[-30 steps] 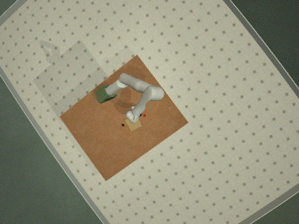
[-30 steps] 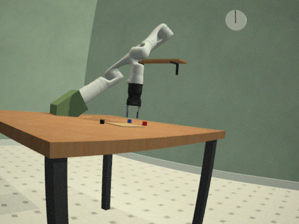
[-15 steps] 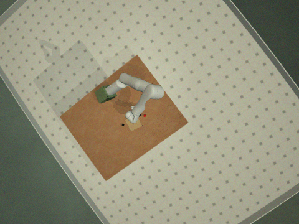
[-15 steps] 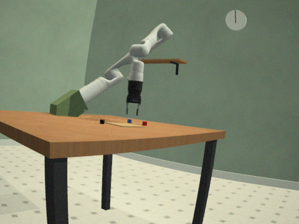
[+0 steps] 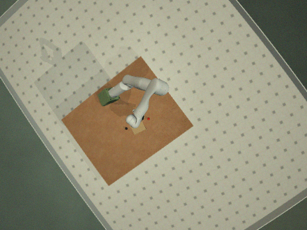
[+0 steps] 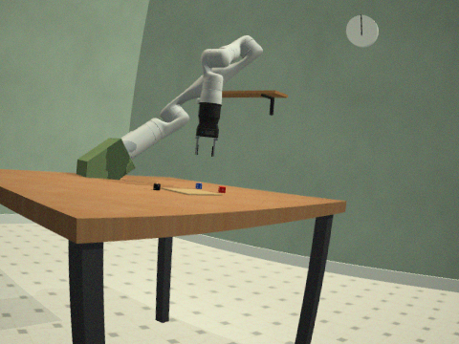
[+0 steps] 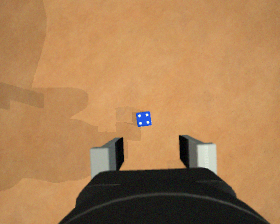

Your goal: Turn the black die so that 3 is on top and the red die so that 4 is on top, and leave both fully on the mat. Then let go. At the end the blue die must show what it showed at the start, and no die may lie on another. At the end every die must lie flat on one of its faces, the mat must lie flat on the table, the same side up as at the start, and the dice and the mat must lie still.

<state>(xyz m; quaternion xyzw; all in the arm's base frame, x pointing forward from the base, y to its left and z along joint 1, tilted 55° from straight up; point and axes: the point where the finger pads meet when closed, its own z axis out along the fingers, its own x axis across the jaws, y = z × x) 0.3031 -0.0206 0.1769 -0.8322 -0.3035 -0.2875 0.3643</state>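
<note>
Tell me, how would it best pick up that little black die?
Probably from straight above, pinching two opposite flat sides. The black die sits alone on the table, off the mat, and the open end effector already points downward.

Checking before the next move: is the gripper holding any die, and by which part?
Nothing is held. The gripper hangs open above the table, and the blue die lies below, apart from its fingers.

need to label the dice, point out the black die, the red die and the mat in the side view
black die (image 6: 156, 186), exterior view, on its near face
red die (image 6: 222, 189), exterior view, on its near face
mat (image 6: 191, 191), exterior view, on its bare top surface
</note>
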